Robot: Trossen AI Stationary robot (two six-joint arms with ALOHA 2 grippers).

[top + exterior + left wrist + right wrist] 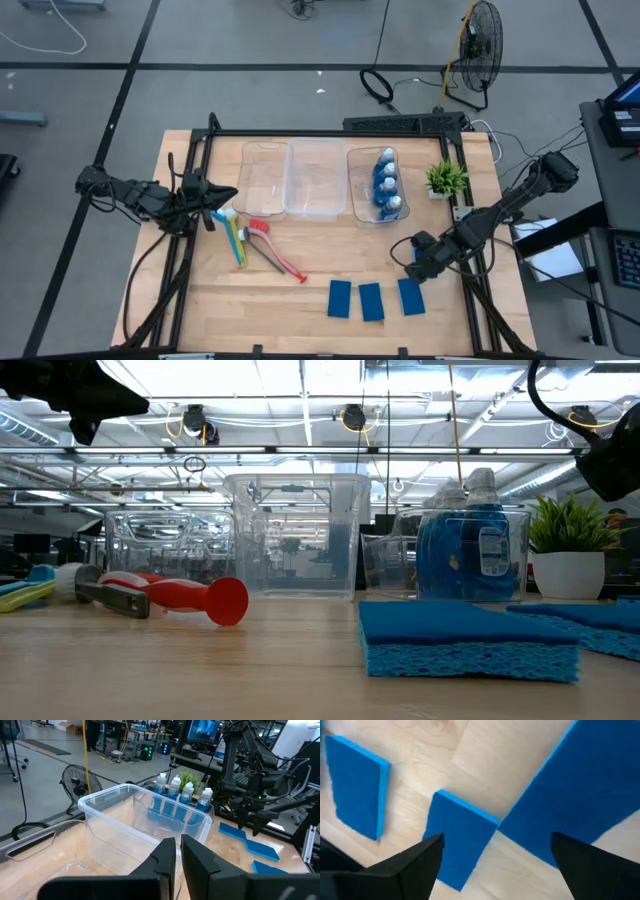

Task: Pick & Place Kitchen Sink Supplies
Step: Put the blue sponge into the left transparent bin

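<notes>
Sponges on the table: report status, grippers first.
Right gripper open, fingers spread above the nearest sponge, nothing held. Left gripper shut, waiting by the brushes. Four sponges in view flat on the table; bottles binned. Nothing in the way.

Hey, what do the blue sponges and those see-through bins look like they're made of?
The blue sponges look like porous cellulose or foam: matte, with a pitted, rough-cut edge in the low view. The clear bins look like thin, glossy rigid plastic: the table and room show straight through their walls, and the rims catch light. The exact plastic can't be told.
</notes>
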